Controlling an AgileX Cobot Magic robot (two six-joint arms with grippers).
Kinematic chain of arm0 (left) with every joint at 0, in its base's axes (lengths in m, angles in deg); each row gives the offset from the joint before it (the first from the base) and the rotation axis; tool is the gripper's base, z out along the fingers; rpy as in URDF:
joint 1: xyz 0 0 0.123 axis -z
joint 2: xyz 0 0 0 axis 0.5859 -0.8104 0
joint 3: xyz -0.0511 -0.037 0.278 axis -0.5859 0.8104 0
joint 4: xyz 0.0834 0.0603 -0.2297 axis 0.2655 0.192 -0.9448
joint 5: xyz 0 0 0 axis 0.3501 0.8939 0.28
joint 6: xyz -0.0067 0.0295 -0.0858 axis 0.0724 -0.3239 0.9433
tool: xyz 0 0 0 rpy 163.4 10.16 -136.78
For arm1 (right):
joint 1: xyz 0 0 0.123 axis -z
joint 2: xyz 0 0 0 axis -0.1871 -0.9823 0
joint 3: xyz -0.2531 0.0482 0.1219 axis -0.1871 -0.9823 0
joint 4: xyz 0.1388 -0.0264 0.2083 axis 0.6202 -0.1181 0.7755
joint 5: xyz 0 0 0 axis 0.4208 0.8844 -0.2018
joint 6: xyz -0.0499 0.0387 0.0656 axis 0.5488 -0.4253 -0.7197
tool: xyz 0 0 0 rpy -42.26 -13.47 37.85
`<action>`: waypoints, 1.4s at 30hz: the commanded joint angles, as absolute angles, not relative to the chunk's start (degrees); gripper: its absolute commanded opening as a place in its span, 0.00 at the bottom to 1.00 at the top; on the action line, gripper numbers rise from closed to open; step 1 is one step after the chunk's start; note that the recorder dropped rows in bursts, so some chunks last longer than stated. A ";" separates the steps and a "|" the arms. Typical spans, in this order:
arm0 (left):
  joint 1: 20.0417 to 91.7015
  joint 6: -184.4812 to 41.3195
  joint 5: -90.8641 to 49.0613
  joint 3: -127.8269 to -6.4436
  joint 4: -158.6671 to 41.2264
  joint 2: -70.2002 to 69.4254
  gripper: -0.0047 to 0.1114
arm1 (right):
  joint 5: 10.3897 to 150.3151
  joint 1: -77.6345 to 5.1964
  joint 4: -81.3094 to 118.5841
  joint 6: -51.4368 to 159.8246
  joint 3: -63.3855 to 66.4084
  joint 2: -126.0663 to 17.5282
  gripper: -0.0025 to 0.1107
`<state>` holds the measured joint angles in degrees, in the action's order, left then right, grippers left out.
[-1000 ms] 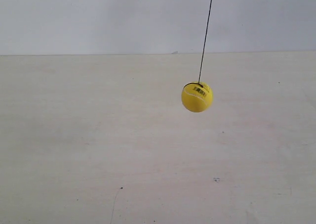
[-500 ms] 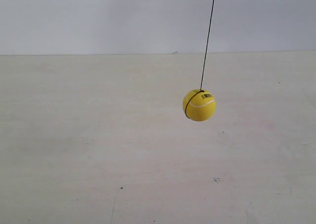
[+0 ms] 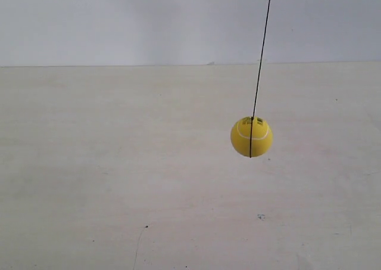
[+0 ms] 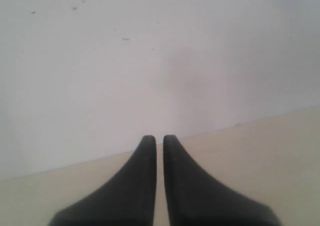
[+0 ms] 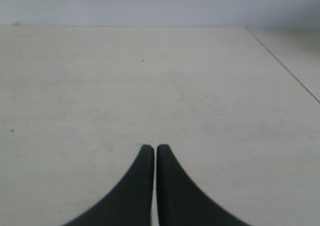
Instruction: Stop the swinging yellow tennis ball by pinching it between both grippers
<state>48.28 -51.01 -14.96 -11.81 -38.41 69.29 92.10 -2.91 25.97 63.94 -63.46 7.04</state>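
Note:
The yellow tennis ball [image 3: 251, 136] hangs on a thin dark string [image 3: 262, 49] above the pale table, right of centre in the exterior view, its white seam and small black marks showing. Neither arm appears in the exterior view. In the left wrist view my left gripper [image 4: 155, 137] is shut, its black jaws almost touching with nothing between them, and it faces a white wall. My right gripper [image 5: 151, 147] is shut too and holds nothing, low over the table. The ball shows in neither wrist view.
A white wall [image 3: 119, 19] stands behind the cream table [image 3: 119, 180]. In the right wrist view a table seam or edge [image 5: 282, 64] runs diagonally at one side.
The ball has swung right and lower in the exterior view and has turned, so the string now crosses its front. No arm has come into that view.

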 commanded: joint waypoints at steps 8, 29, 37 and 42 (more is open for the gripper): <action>30.83 -66.14 -14.58 -6.84 -58.72 69.43 0.08 | 91.72 -2.63 25.76 64.36 -63.39 7.21 0.02; 30.71 -66.14 -3.98 -6.44 -57.26 69.43 0.08 | 91.72 -2.63 25.76 64.36 -63.39 7.21 0.02; 30.71 -66.14 -3.96 -6.44 -57.26 69.43 0.08 | 91.72 -2.63 25.76 64.47 -63.39 7.21 0.02; 30.71 -66.14 -3.96 -6.44 -57.26 69.43 0.08 | 91.72 -2.63 25.76 64.34 -63.39 7.21 0.02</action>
